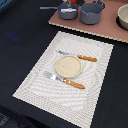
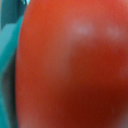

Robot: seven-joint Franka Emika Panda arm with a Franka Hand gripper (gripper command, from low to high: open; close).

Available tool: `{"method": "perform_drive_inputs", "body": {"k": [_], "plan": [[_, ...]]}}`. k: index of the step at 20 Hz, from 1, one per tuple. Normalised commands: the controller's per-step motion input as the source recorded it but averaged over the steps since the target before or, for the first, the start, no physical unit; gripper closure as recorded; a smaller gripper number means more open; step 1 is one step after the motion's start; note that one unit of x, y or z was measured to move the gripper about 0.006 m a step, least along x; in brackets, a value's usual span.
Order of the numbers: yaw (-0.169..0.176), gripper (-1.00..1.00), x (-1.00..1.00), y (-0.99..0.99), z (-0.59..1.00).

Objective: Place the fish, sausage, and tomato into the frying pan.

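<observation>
I cannot tell how far open the tool is, but it most likely has hold of something. The wrist view is filled almost wholly by the tomato (image 2: 70, 65), glossy red-orange and very close to the camera; it is most likely gripped.

Judging by its sheen and roundness, the tomato is light, smooth and apt to slip or roll. Take it across its widest part, squarely.

In the exterior view the frying pan (image 1: 68, 11) sits at the far end of the surface (image 1: 20, 35), its thin handle pointing toward the exterior view's left. Just beside the pan stands a deeper pot (image 1: 92, 13). Well nearer than the pan, a plate (image 1: 68, 66) lies on a mat (image 1: 35, 87). Fish and sausage cannot be made out.
</observation>
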Motion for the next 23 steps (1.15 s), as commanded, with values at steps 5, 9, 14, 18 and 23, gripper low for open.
{"method": "perform_drive_inputs", "body": {"k": [5, 9, 14, 18, 23], "plan": [[0.0, -1.0, 0.0, 0.0, 0.21], [0.018, -1.0, 0.07, -0.03, 0.92], [0.014, -1.0, 0.06, -0.04, 1.0], [0.0, -1.0, 0.0, 0.02, 0.15], [0.0, -1.0, 0.0, 0.0, 0.0]]}}
